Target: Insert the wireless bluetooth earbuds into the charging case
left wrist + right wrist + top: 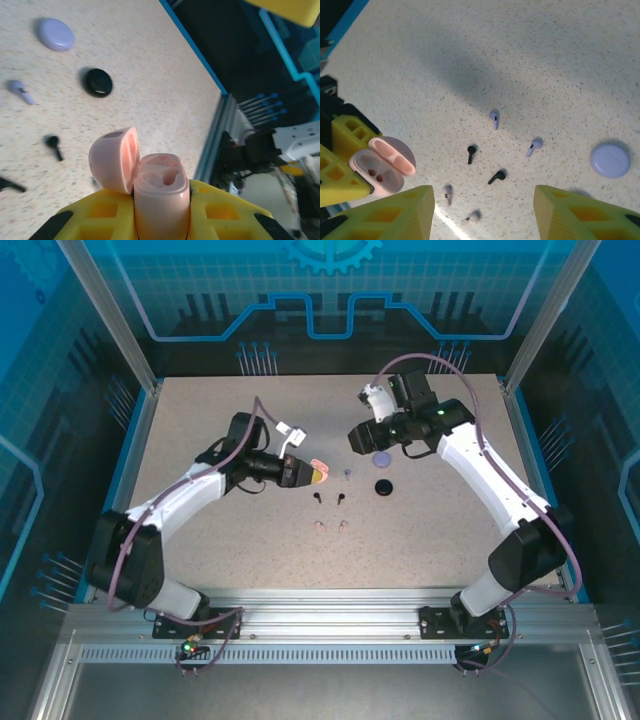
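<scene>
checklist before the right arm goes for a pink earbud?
1. Lid of pink case open: ok.
2. Left gripper shut on pink case: ok.
3. Right gripper open and empty: ok.
4. Both pink earbuds loose on the table, apart from the black earbuds: ok.
5. Right gripper over a pink earbud: not ok, it hangs by the lavender case.

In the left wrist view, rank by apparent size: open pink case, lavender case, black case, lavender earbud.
1. open pink case, nearest the camera, so unsure.
2. lavender case.
3. black case, only slightly smaller.
4. lavender earbud.
</scene>
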